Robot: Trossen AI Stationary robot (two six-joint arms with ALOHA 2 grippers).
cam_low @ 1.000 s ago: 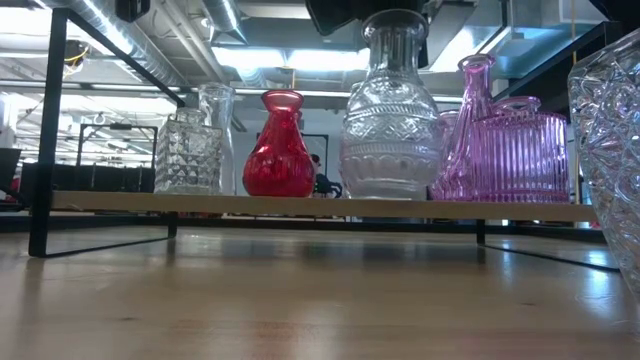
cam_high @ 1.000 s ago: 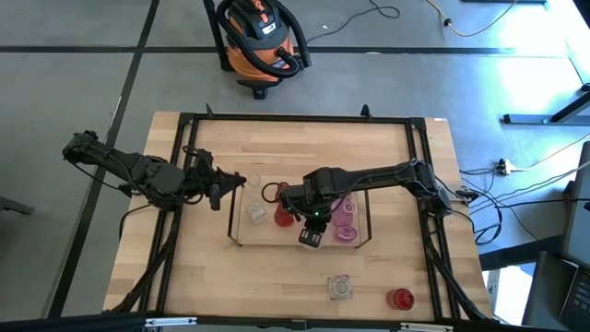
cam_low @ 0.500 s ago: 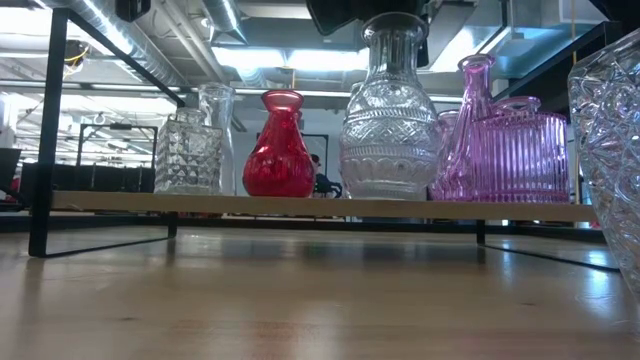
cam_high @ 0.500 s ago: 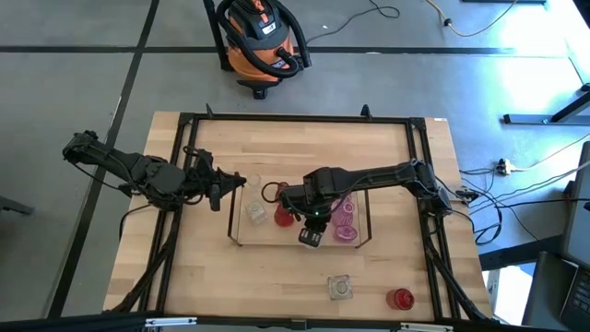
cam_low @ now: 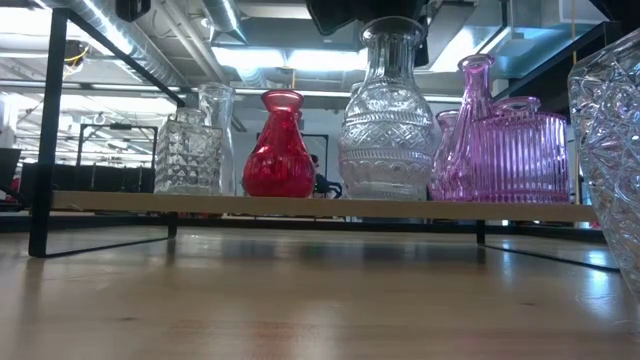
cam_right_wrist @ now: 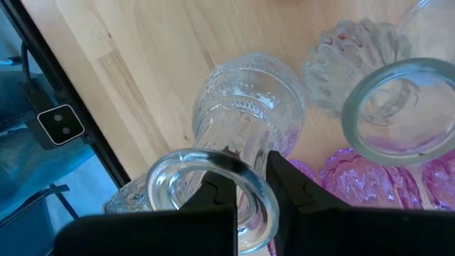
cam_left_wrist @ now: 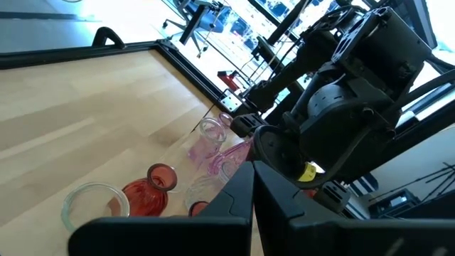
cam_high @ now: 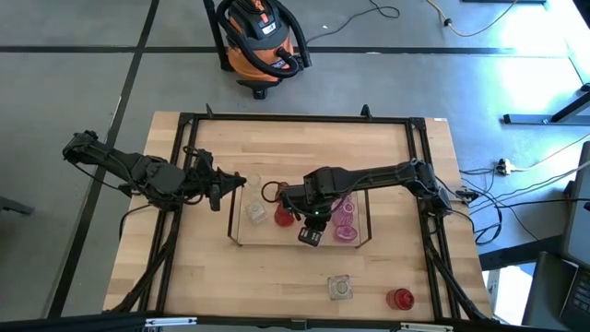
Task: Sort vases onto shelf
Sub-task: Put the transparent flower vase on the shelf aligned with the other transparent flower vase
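Observation:
The wire shelf [cam_high: 234, 242] with its wooden board [cam_low: 120, 203] stands mid-table. On it stand a clear cut-glass jar [cam_low: 187, 155], a red vase [cam_low: 279, 148], a pink bottle [cam_low: 474, 125] and a pink ribbed jar [cam_low: 528, 150]. My right gripper [cam_right_wrist: 249, 178] reaches down over the shelf [cam_high: 311, 224], shut on a clear patterned vase [cam_low: 388, 120] between the red and pink ones. My left gripper [cam_high: 238, 181] hovers shut beside the shelf's left end. A clear square jar [cam_high: 341, 288] and a red vase [cam_high: 399, 298] stand on the table near the front edge. My right gripper holds the clear patterned vase by the rim of its mouth [cam_right_wrist: 264, 203], one finger [cam_right_wrist: 222, 186] inside the neck and one [cam_right_wrist: 286, 183] outside. It comes from above, pointing down. The vase is upright, its foot [cam_low: 385, 192] at the board; whether it rests there I cannot tell.
The black frame [cam_high: 184, 166] edges the table. A large clear glass [cam_low: 612, 150] looms close at the right of the low view. An orange vacuum [cam_high: 258, 41] sits on the floor beyond the far edge. Bare wood lies in front of the shelf [cam_high: 277, 277].
The clear patterned vase in my right gripper has come down a little and shifted slightly toward the red vase. The left arm has kept still.

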